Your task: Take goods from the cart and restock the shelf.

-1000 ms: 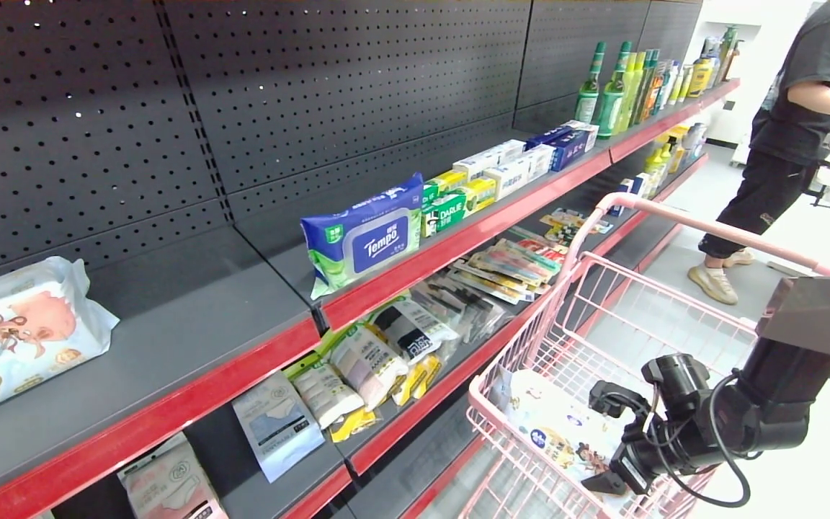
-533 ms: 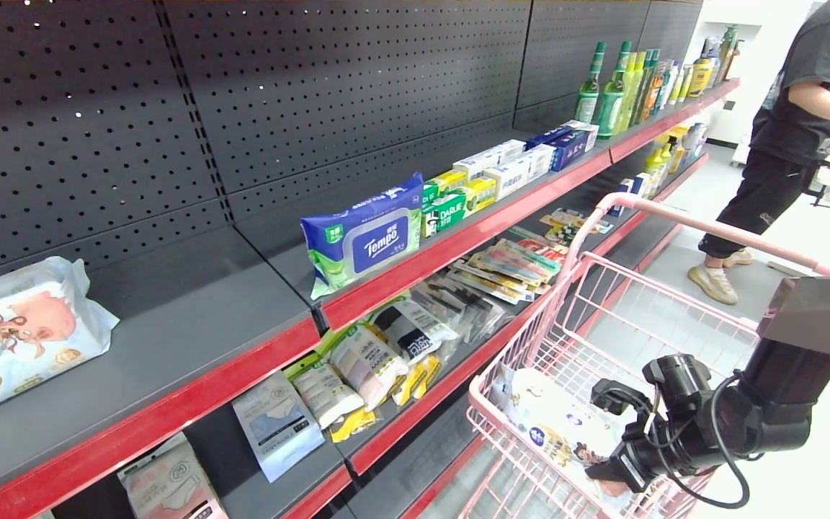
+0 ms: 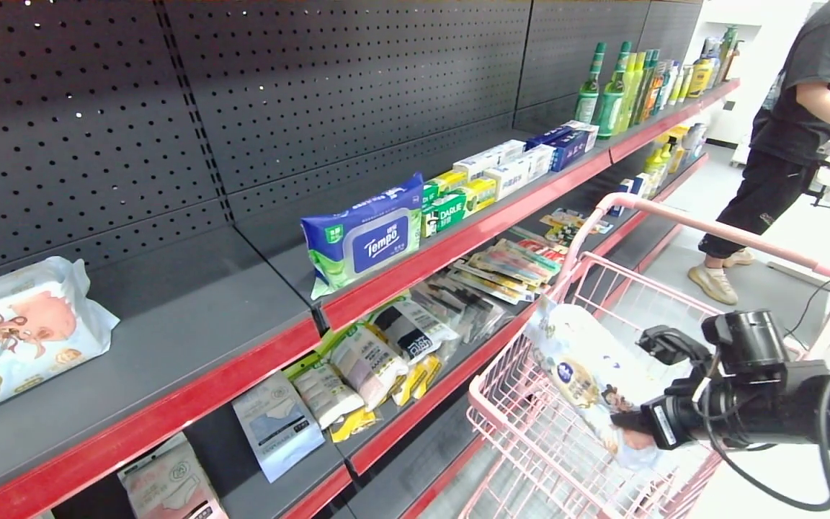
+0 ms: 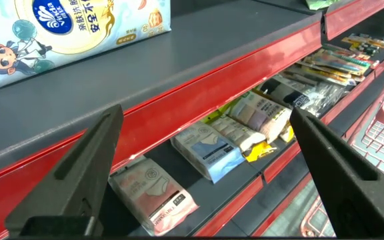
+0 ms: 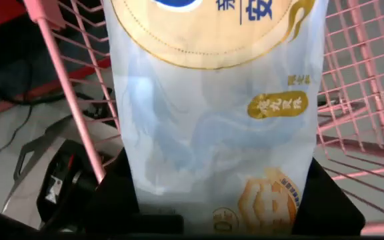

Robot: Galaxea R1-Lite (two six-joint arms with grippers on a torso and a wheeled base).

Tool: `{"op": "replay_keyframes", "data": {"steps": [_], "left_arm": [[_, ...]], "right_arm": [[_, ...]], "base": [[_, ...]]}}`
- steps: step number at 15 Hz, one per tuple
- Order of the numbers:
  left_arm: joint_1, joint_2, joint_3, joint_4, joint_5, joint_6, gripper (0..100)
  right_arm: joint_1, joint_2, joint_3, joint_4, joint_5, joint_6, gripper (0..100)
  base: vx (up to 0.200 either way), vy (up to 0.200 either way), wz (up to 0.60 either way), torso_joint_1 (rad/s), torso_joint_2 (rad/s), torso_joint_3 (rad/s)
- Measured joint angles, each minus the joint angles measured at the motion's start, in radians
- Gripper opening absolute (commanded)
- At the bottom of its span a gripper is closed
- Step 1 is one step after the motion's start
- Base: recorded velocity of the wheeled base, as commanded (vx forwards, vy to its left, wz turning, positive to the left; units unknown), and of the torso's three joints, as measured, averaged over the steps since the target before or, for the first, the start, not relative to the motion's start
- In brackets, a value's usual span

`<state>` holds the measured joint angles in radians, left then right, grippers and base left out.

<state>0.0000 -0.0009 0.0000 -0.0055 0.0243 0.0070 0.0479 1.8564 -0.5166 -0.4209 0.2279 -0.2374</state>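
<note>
Above the pink wire cart (image 3: 703, 229), the right gripper (image 3: 635, 425) is clamped on the lower end of a soft white-and-pale-blue pack with cartoon print (image 3: 588, 367), holding it tilted at about rim height. The left gripper (image 4: 204, 117) has its two dark fingers spread wide with nothing between them. It hangs in front of the red-edged grey metal shelf (image 3: 192, 317), where a similar cartoon-printed pack (image 3: 19, 331) lies on the top board.
</note>
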Motion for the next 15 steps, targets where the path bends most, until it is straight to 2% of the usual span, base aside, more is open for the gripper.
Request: {"op": "replay_keyframes", "data": {"steps": [4, 9, 11, 15], "left_arm": [[0.0, 0.001, 0.0, 0.0, 0.0, -0.001, 100], [0.0, 0.0, 0.0, 0.0, 0.0, 0.0, 100], [0.0, 0.0, 0.0, 0.0, 0.0, -0.001, 100], [0.0, 0.0, 0.0, -0.001, 0.0, -0.001, 100]], "right_arm": [[-0.014, -0.364, 0.014, 0.239, -0.081, 0.077, 0], [-0.128, -0.746, 0.001, 0.594, -0.124, 0.071, 0], [-0.153, -0.861, -0.002, 0.663, -0.126, 0.064, 0], [-0.198, -0.959, 0.003, 0.675, -0.124, 0.063, 0]], "base": [[0.0, 0.0, 0.0, 0.0, 0.0, 0.0], [0.0, 0.0, 0.0, 0.0, 0.0, 0.0], [0.0, 0.0, 0.0, 0.0, 0.0, 0.0], [0.0, 0.0, 0.0, 0.182, -0.43, -0.25]]}}
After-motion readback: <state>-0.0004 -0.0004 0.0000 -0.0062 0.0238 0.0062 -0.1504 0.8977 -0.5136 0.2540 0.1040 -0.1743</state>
